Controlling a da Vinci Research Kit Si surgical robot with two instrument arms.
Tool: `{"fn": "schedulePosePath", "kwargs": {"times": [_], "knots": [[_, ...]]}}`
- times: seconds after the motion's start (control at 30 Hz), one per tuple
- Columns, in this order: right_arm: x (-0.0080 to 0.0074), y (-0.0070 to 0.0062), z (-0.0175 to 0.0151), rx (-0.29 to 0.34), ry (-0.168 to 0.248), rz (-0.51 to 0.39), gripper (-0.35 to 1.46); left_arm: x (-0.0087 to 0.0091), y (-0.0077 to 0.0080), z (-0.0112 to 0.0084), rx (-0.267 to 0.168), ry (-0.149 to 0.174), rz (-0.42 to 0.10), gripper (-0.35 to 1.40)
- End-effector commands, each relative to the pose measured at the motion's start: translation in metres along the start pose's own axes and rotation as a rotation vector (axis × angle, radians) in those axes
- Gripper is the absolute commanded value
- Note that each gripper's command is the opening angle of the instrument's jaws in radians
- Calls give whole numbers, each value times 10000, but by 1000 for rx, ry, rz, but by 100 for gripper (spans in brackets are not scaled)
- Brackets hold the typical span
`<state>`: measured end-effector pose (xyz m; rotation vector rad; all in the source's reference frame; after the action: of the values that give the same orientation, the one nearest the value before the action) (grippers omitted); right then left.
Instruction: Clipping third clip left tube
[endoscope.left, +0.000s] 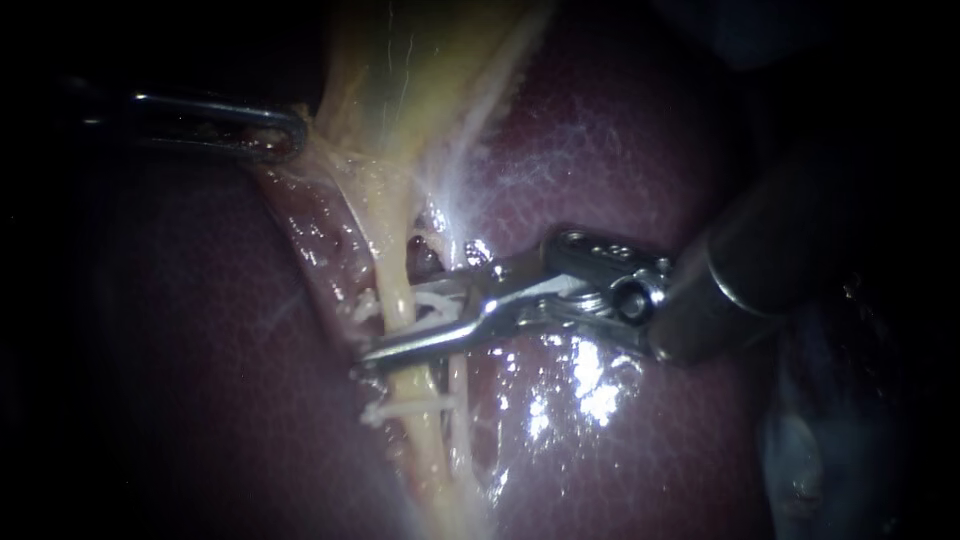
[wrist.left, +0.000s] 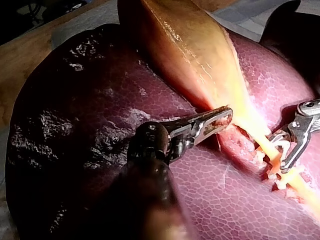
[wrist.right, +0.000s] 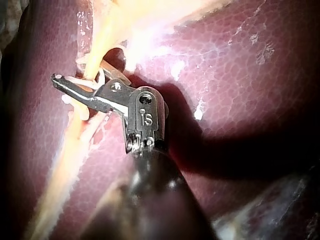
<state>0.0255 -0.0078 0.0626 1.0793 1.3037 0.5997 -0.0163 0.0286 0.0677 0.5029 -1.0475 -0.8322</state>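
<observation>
Straddling waxy yellow left tube (endoscope.left: 396, 285): right instrument (endoscope.left: 420, 318) jaws apart | left instrument (endoscope.left: 292, 132) jaws clamped on glistening gallbladder (endoscope.left: 400, 80)

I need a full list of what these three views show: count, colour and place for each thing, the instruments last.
liver: one, dark red, under everything.
gallbladder: one, yellowish, on the liver, narrowing towards the tubes.
tubes: two, pale yellow, side by side, running from the gallbladder over the liver.
clips: three, white, two across the left tube, one in the right instrument's jaws.
bench: one, brown wood, beyond the liver.
left instrument: one, metal, jaws shut on the gallbladder's narrow end.
right instrument: one, metal, jaws open, astride the left tube with the third clip.
</observation>
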Motion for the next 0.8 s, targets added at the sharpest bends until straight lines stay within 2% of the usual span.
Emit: {"fn": "schedulePosePath", "kwargs": {"times": [0.03,0.23,0.33,0.43,0.67,0.8], "knots": [[5,-3,0,5,10,1,49,0,0,0,0,0,0,-35],[36,-21,-1,43,76,15,49,1,0,1,2,1,0,-35],[49,-27,-4,56,99,21,48,1,0,2,1,0,0,-35],[58,-28,-7,59,104,26,47,1,0,3,4,1,1,-35],[59,-23,-11,60,104,27,34,2,-1,3,4,1,1,-35],[58,-20,-14,61,103,32,12,2,-1,4,3,1,1,-35]]}}
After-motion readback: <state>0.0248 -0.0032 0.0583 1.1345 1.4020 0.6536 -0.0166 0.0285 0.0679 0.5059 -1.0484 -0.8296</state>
